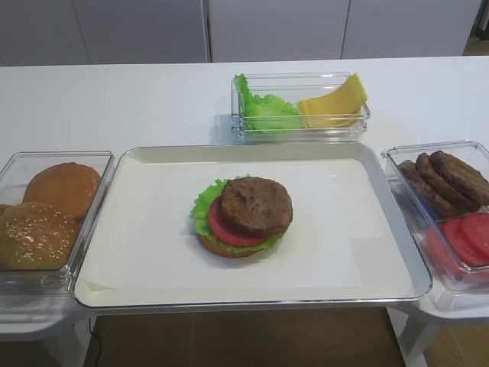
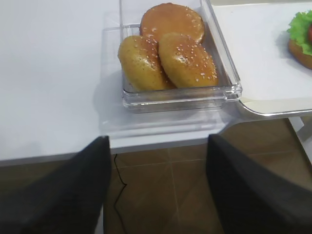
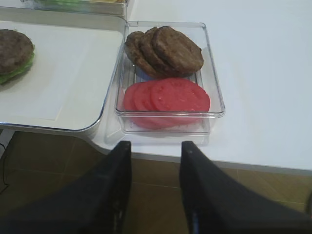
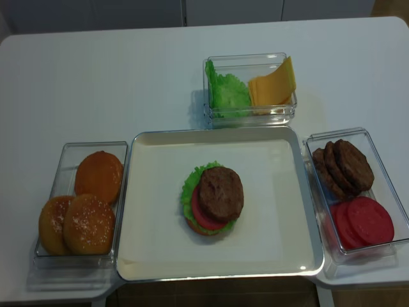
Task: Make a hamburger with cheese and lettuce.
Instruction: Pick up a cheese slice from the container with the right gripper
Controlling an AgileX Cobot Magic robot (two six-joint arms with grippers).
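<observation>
The hamburger sits in the middle of the tray: tan bun, lettuce frilling out on its left, red tomato slice, brown patty on top. It also shows in the realsense view. No single cheese slice lies apart; only bent yellow slices are piled in the back box. My left gripper is open and empty over the floor, in front of the bun box. My right gripper is open and empty over the floor, in front of the patty box. Neither gripper shows in the exterior views.
A clear box at the left holds three loose buns. A clear box at the right holds brown patties and tomato slices. The back box also holds spare green leaves.
</observation>
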